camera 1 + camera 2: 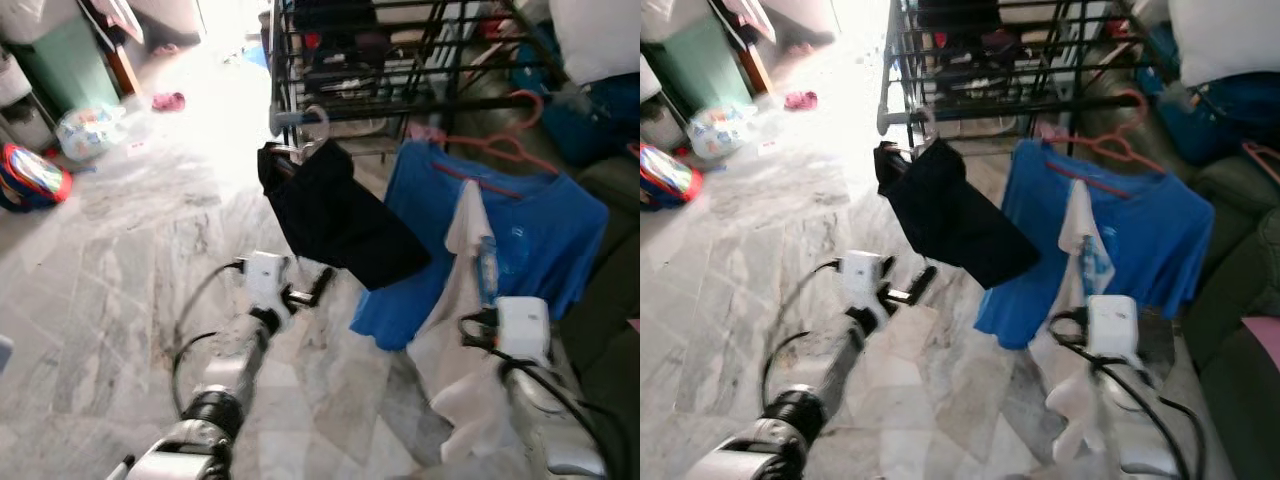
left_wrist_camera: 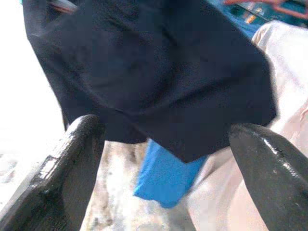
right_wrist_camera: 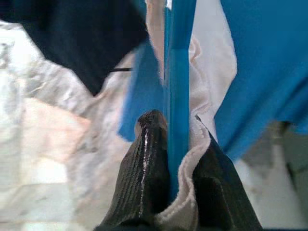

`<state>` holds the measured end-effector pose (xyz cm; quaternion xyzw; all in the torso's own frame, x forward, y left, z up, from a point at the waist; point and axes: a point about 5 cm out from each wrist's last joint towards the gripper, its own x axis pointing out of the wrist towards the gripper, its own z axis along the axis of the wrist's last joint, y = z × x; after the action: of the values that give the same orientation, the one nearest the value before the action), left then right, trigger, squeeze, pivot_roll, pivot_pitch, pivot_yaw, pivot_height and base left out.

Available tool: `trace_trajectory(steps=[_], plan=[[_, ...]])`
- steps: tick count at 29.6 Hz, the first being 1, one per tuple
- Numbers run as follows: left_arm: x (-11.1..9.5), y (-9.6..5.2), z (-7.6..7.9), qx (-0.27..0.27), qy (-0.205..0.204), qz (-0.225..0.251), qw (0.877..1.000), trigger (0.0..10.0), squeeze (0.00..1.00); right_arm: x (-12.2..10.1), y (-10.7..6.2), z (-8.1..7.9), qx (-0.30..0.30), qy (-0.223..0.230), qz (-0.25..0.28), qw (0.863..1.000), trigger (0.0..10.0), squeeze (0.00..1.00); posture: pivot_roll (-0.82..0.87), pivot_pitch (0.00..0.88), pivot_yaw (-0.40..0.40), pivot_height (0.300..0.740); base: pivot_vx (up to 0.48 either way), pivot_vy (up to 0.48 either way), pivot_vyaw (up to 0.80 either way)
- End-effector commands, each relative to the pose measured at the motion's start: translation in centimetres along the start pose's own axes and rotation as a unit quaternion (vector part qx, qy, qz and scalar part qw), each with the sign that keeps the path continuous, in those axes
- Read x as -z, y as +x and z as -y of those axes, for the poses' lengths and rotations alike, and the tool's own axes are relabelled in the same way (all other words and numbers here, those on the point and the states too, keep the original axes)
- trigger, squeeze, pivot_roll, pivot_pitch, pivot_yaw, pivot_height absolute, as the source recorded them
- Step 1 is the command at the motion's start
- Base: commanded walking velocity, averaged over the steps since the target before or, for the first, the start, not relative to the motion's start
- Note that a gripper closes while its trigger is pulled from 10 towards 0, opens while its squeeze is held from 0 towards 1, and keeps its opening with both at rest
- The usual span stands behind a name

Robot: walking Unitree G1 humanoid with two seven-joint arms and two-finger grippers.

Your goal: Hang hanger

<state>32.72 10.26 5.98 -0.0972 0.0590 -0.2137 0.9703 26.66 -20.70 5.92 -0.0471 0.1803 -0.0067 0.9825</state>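
While my right gripper (image 3: 174, 144) pinches a slim blue plastic hanger (image 3: 177, 72) draped in a white cloth (image 1: 462, 330), I see that hanger standing upright at 4 o'clock, against a blue T-shirt (image 1: 540, 240). My left gripper (image 2: 163, 163) gapes wide and empty beneath a black garment (image 1: 335, 215) hanging off a black metal drying rack (image 1: 400, 60) at 12 o'clock, over grey marble floor (image 1: 120, 260).

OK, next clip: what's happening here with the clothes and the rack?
The right end effector is shut on a blue hanger carrying a white garment, raised in front of a blue shirt. The left end effector is open below a black garment that hangs on the black drying rack. The white garment's hanger is not yet hung.
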Motion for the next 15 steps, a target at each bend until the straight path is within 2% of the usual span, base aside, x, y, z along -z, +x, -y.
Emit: trace_trajectory(steps=[1, 11, 15], plan=[[0.25, 0.27, 0.88, 0.008, -0.002, -0.003, 1.000, 10.0, 0.00, -0.40, -0.05, 0.36, -0.005, -0.008, 0.004, 1.000, 10.0, 0.00, -0.16, 0.083, 0.051, 0.740, 0.334, 0.304, 0.00], [0.38, 0.41, 1.08, 0.005, -0.002, -0.007, 1.000, 10.0, 0.00, -0.35, 0.11, 0.26, -0.014, -0.018, -0.004, 1.000, 10.0, 0.00, -0.16, 0.071, 0.032, 0.740, 0.313, 0.282, 0.00], [0.46, 0.34, 0.97, 0.001, -0.003, -0.008, 1.000, 10.0, 0.00, -0.45, 0.21, 0.65, -0.002, -0.014, -0.006, 1.000, 10.0, 0.00, -0.16, 0.079, 0.034, 0.740, 0.356, 0.000, 0.00]])
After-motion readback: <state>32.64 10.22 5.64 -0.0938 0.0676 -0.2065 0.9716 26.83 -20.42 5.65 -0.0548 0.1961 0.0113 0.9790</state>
